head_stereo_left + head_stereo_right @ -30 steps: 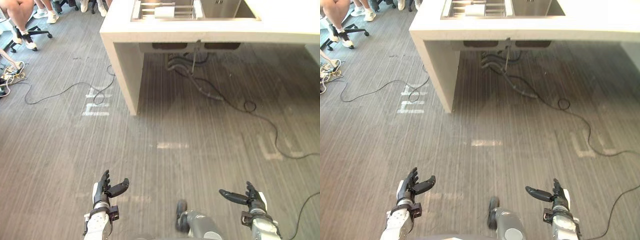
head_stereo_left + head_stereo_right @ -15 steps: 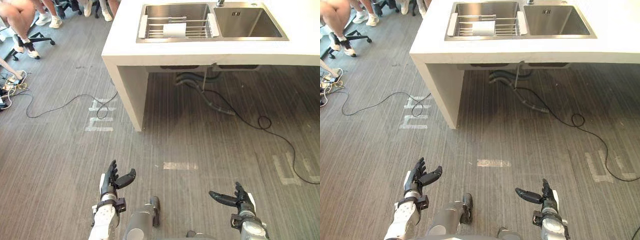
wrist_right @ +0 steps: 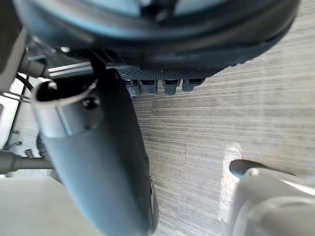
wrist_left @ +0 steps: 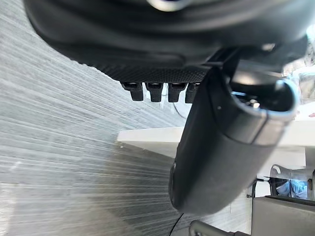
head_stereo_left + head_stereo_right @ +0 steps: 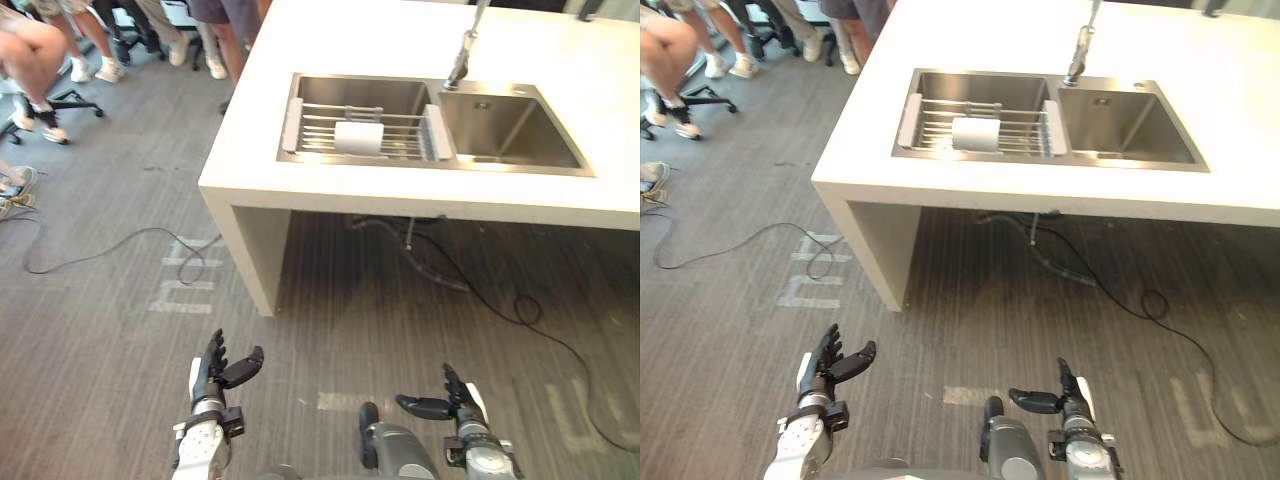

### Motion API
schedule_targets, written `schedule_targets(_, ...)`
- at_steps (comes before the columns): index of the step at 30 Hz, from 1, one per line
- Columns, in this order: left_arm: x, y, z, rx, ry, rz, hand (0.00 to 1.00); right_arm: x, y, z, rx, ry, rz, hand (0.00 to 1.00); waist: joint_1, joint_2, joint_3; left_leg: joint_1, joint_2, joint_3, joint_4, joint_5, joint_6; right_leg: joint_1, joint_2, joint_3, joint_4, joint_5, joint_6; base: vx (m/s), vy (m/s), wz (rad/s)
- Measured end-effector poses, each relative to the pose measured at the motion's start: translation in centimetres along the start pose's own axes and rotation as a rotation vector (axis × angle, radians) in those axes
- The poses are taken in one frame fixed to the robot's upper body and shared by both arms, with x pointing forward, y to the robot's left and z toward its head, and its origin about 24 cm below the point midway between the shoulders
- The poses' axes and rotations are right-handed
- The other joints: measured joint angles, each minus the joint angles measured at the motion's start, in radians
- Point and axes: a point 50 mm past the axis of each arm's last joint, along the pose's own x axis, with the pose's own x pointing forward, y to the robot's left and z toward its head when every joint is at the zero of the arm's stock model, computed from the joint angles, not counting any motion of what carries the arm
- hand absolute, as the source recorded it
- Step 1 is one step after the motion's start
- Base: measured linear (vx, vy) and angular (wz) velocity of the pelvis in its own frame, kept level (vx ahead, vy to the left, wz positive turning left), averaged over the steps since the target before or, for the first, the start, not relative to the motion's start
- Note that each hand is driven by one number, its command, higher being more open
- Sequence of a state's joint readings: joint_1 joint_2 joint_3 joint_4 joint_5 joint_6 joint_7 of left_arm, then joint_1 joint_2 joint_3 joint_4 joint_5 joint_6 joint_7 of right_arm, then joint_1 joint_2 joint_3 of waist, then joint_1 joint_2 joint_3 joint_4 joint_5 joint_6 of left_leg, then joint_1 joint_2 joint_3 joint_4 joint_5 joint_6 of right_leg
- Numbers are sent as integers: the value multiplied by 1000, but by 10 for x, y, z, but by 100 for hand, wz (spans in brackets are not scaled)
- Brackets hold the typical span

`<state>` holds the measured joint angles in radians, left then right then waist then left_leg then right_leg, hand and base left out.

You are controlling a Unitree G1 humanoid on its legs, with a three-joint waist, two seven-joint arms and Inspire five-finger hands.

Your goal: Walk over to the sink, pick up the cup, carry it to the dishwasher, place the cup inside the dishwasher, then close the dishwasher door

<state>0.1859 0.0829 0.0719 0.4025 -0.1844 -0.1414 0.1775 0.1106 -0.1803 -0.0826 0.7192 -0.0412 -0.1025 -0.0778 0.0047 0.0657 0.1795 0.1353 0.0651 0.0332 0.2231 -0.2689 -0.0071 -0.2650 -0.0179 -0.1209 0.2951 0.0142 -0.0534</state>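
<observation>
Steel shines in the sink (image 5: 505, 128), and now both of its bowls and the tap (image 5: 462, 62) can be seen. A second ago just the near edge of the white counter (image 5: 255, 150) and a thin strip of the sink showed at the top. The whole picture has slid, so it is the robot's head that moved, not the things. I think the robot has stepped closer and looked up.

The cup (image 5: 358, 138) is white. It lies on its side on the wire rack (image 5: 408, 130) over the left bowl. It is in the same spot on the rack as before.

The left hand (image 5: 214, 372) hangs low over the grey floor (image 5: 100, 330). Its fingers are loose and spread, and it holds nothing. The right hand (image 5: 455, 405) is the same, low and loose with nothing in it. Both hands look just as they did a second ago.

People's legs (image 5: 35, 50) are by the far left corner, well away from the sink.

So the walk is not done yet. The cup is well apart from both hands, up on the counter while they are down near the floor. I think the robot needs to get right up to the counter before it lifts a hand to reach for the cup.
</observation>
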Motion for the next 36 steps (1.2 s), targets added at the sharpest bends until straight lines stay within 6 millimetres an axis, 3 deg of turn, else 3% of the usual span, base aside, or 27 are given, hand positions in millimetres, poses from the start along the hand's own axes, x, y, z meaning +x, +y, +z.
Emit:
schedule_targets(3, -1, -17, 28, -56, -118, -35, 100, -1, 4, 0, 16, 5, 1, 100, 1, 16, 2, -52, 23, -59, 184, 6, -12, 80, 7, -63, -20, -54, -8, 306, -172, 56)
schedule_targets(4, -4, -26, 43, -94, -179, -53, 100, -5, 6, -2, 25, -2, 4, 100, 6, 27, 8, -106, 44, -56, 360, 23, -36, 150, 21, -90, -56, -63, -15, 330, -148, 61)
schedule_targets(5, -8, -33, 62, -109, -262, -67, 100, -9, 10, 2, 36, -30, 14, 100, 14, 37, 13, -186, 76, -47, 552, 96, -56, 214, 38, -107, -96, -70, -25, 323, -120, 49)
schedule_targets(6, -11, -35, 72, -111, -305, -74, 100, -9, 12, 5, 43, -45, 20, 100, 20, 38, 13, -220, 90, -39, 632, 150, -54, 242, 42, -108, -119, -71, -28, 315, -80, 27)
schedule_targets(7, -16, -38, 91, -96, -394, -84, 100, -10, 15, 11, 58, -71, 21, 100, 33, 41, 10, -280, 120, -8, 742, 151, -45, 286, 45, -113, -155, -72, -30, 209, -34, 13)
schedule_targets(8, -17, -39, 97, -97, -420, -90, 100, -10, 15, 12, 61, -78, 19, 100, 34, 43, 9, -300, 127, 4, 763, 130, -44, 297, 45, -116, -163, -73, -31, 205, -30, 21)
schedule_targets(9, -23, -43, 113, -96, -499, -102, 100, -9, 15, 15, 74, -88, 10, 100, 35, 45, 6, -354, 134, 16, 785, 70, -38, 322, 40, -125, -189, -73, -31, 200, 10, 19)
schedule_targets(11, -33, -47, 142, -92, -642, -100, 100, -6, 13, 18, 102, -94, -2, 100, 55, 46, 5, -422, 108, 25, 639, -27, -46, 355, 11, -126, -214, -81, -17, 235, 80, 10)
schedule_targets(12, -34, -47, 147, -94, -668, -98, 100, -6, 12, 18, 103, -91, -6, 100, 56, 45, 5, -427, 92, 26, 571, -30, -51, 363, -1, -127, -214, -88, -7, 277, 198, 14)
schedule_targets(13, -38, -49, 156, -92, -717, -90, 100, -8, 10, 14, 98, -80, -14, 100, 56, 52, 0, -420, 56, 21, 340, 14, -53, 377, -23, -133, -202, -113, 31, 234, 202, 18)
schedule_targets(14, -40, -50, 159, -88, -734, -85, 100, -9, 7, 11, 90, -72, -19, 100, 56, 73, -14, -409, 52, 15, 234, 85, -55, 377, -21, -133, -190, -128, 46, 301, 261, 20)
schedule_targets(15, -43, -51, 164, -65, -772, -78, 100, -8, 8, 3, 84, -35, -16, 100, 58, 62, -17, -385, 27, 27, 188, 143, 2, 378, -46, -125, -155, -161, 65, 208, 172, 10)
schedule_targets(18, -54, -50, 179, -23, -868, -64, 100, -11, 23, -7, 105, 12, 25, 100, 62, 3, -32, -374, -30, 37, 154, 142, 27, 371, -100, -73, -167, -177, 90, 249, 162, 16)
schedule_targets(21, -75, -60, 193, -37, -970, -137, 100, -12, 31, -8, 113, 16, 50, 100, 78, -11, -32, -332, -37, 70, 163, 88, 38, 367, -124, -31, -91, -191, 123, 170, 94, -32)
schedule_targets(22, -81, -66, 195, -50, -992, -177, 100, -13, 31, -9, 110, 19, 53, 100, 77, -10, -33, -304, -36, 82, 153, 75, 41, 339, -133, -16, 0, -200, 138, 122, 107, -39)
schedule_targets(24, -94, -80, 197, -52, -1034, -291, 100, -15, 36, -11, 100, 27, 72, 100, 56, -28, -34, -220, -51, 109, 113, 53, 50, 212, -182, 7, 334, -198, 176, 142, 118, -31)
schedule_targets(25, -97, -85, 195, -36, -1043, -339, 100, -17, 40, -16, 93, 47, 91, 100, 31, -40, -43, -184, -58, 112, 100, 40, 71, 151, -209, 11, 477, -189, 183, 173, 69, -10)
schedule_targets(27, -99, -89, 194, -12, -1050, -363, 100, -20, 46, -23, 97, 74, 113, 100, 7, -36, -48, -136, -50, 113, 72, 29, 69, 85, -209, 0, 543, -218, 141, 223, 25, -4)
schedule_targets(29, -99, -94, 195, -8, -1062, -387, 100, -22, 48, -24, 83, 76, 133, 100, -1, -41, -52, -107, -40, 113, 41, 39, 47, 26, -192, -17, 481, -237, 112, 209, -53, 2)
schedule_targets(31, -91, -99, 196, 9, -1056, -394, 100, -20, 50, -22, 70, 71, 147, 100, -4, -42, -52, -91, -13, 108, 37, 30, 21, -3, -127, -17, 258, -229, 106, 256, -138, 6)
schedule_targets(32, -88, -99, 195, 18, -1051, -390, 100, -20, 51, -23, 71, 72, 151, 100, -5, -49, -56, -91, -13, 105, 40, 25, 13, 6, -109, -12, 169, -195, 106, 286, -178, 11)
schedule_targets(33, -86, -98, 195, 35, -1049, -387, 100, -22, 54, -24, 72, 76, 158, 100, -8, -74, -64, -91, -29, 97, 45, 16, -2, 20, -102, 0, 41, -68, 90, 232, -147, 21)
schedule_targets(34, -79, -101, 189, 52, -1012, -381, 100, -20, 47, -29, 42, 102, 147, 100, -19, -35, -65, -85, -2, 70, 51, 1, -22, 41, -77, -15, 33, -58, 92, 296, -170, 19)
schedule_targets(36, -76, -106, 183, 74, -978, -404, 100, -18, 41, -34, 18, 128, 138, 100, -16, 0, -81, -76, 40, 56, 47, 2, -26, 89, -33, -29, -43, -51, 78, 294, -194, 6)
